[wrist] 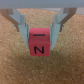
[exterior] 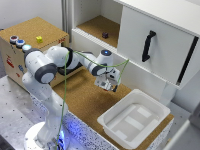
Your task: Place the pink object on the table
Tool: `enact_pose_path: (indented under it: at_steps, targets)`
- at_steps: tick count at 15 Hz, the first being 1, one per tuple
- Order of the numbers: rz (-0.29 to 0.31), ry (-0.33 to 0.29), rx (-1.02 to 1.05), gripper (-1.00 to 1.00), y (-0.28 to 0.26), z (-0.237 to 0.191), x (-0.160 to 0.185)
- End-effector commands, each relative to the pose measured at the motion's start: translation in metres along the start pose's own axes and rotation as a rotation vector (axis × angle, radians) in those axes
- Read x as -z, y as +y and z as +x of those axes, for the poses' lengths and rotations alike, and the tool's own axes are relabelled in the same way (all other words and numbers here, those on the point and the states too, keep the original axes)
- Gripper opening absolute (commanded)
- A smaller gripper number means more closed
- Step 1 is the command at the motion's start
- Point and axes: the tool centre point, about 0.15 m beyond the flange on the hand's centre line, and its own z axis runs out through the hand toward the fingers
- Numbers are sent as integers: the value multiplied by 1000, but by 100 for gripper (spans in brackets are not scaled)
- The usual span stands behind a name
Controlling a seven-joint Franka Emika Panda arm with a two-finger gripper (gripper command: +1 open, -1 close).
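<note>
Pink object (wrist: 39,43): a small reddish-pink cube, shown only in the wrist view, where it sits in the centre of the frame pinched between the two grey fingers (wrist: 20,22) of the gripper (wrist: 40,31). Its near face carries a black letter "N" with a short black bar printed above it. Speckled cork fills the background behind the cube; whether the cube touches that surface cannot be told from this view.

In the exterior view the cube itself is too small to make out. That view supplies the setting instead: the white Franka arm (exterior: 42,67) reaches from the lower left of the frame toward the centre, its gripper (exterior: 109,86) pointing down above the cork tabletop (exterior: 85,102). A white rectangular plastic tray (exterior: 134,119) lies on the tabletop at the lower right, near the gripper but apart from it. Behind, at the upper right, a white cabinet has an open shelf (exterior: 97,27) lined with cork that holds a small dark purple piece (exterior: 105,35); a sliding door with a black handle (exterior: 148,46) stands beside it. At the upper left a cork-topped box (exterior: 30,30) carries a small yellow cube (exterior: 39,39) and three round buttons (exterior: 19,43). Red markings on the box side are too blurred to read.
</note>
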Motion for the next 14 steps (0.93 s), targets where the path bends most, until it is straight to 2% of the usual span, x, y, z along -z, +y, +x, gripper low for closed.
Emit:
enact_pose_path:
  at_steps: [1, 3, 4, 7, 14]
  targets:
    - [-93, -21, -82, -100, 17, 4, -36]
    - [-90, -3, -135, -100, 24, 5, -27]
    - [-78, 19, -170, 100, 28, 5, -17]
    - [-58, 59, -232, 100, 29, -3, 7]
    - [41, 141, -223, 100, 4, -20, 68]
